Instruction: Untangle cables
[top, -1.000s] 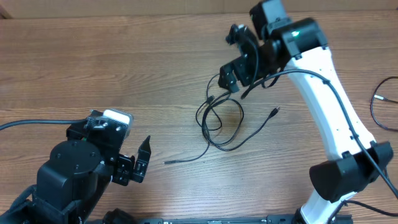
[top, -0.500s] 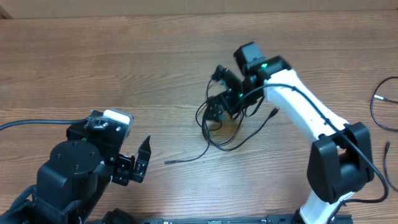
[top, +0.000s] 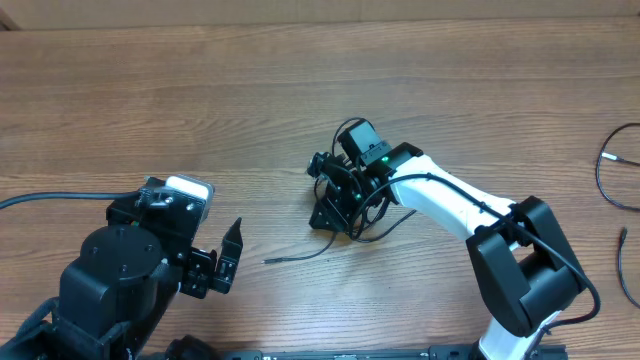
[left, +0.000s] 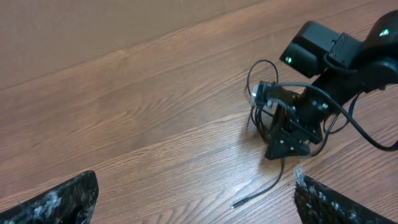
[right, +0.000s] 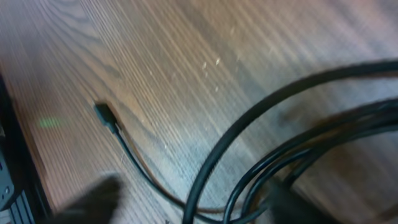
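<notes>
The cables (top: 352, 222) lie as a small bunch of thin black loops at mid-table, with one loose end (top: 290, 257) trailing toward the front left. My right gripper (top: 330, 205) is pressed down into the bunch. In the right wrist view its blurred fingertips (right: 93, 199) stand apart, with several cable strands (right: 261, 118) passing between them and a small plug (right: 106, 117) on the wood nearby. My left gripper (top: 228, 262) sits at the front left, well away from the cables. Its fingers are wide open and empty, as the left wrist view shows (left: 196, 205).
Another black cable loop (top: 615, 170) lies at the table's right edge, with a short piece (top: 625, 260) below it. The left arm's own thick cable (top: 50, 198) runs off to the left. A cardboard wall (top: 200, 10) borders the far side.
The right arm swung from the far side down and left onto the cable bunch, and its jaws narrowed. The loops lie as before, now partly hidden under it. The left arm has not moved.
</notes>
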